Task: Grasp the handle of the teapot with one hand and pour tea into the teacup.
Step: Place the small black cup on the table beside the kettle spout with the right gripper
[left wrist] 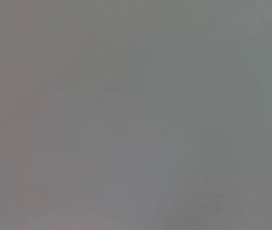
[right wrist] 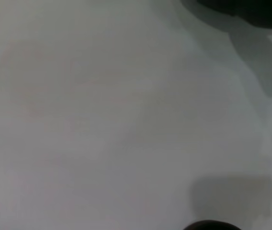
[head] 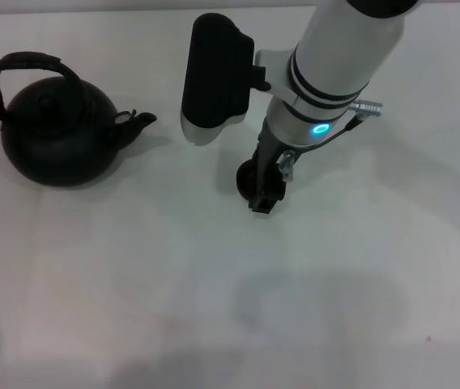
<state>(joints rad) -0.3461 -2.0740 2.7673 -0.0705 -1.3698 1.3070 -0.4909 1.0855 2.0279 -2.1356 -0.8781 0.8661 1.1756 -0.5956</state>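
Teapot (head: 56,136) apart, right tool (head: 264,197) covering teacup (head: 247,178)

One teapot (head: 56,134) is seen on one white table (head: 133,308), with one arched handle (head: 27,69), one knobbed lid (head: 48,101) and one short spout (head: 137,121). One teacup (head: 248,178) is counted, largely covered. One robot arm (head: 335,65) is visible, carrying one gripper (head: 264,194).

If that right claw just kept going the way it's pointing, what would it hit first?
Probably the teacup: the right gripper points down at the table right beside or on it. Depth is unclear; otherwise, the table.
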